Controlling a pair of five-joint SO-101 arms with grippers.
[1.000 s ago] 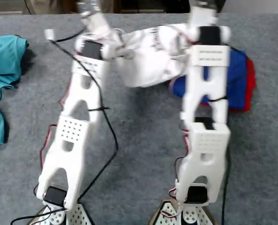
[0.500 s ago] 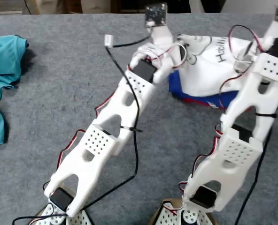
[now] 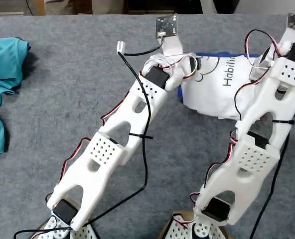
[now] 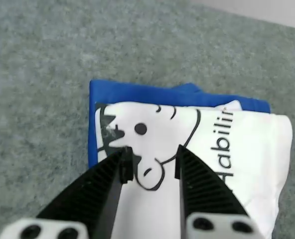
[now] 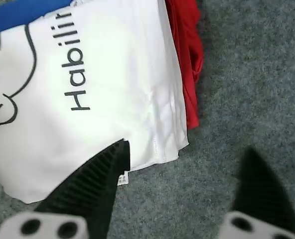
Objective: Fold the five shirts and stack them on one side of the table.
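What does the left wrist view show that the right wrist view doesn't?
Left wrist view adds: the cartoon's eye on the white shirt, and corners of the blue shirt poking out beneath it. Right wrist view adds: the red shirt under the white one's edge. Shared: the white shirt's lettering, some blue shirt, the grey table, and an open claw: left claw, right claw.

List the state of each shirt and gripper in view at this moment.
white shirt: folded, lying on top of the stack
blue shirt: folded, under the white shirt
red shirt: in the stack under the white shirt, one edge showing
teal shirt: unfolded, crumpled, apart from the stack
left gripper: open, over the white shirt
right gripper: wide open, over the white shirt's corner
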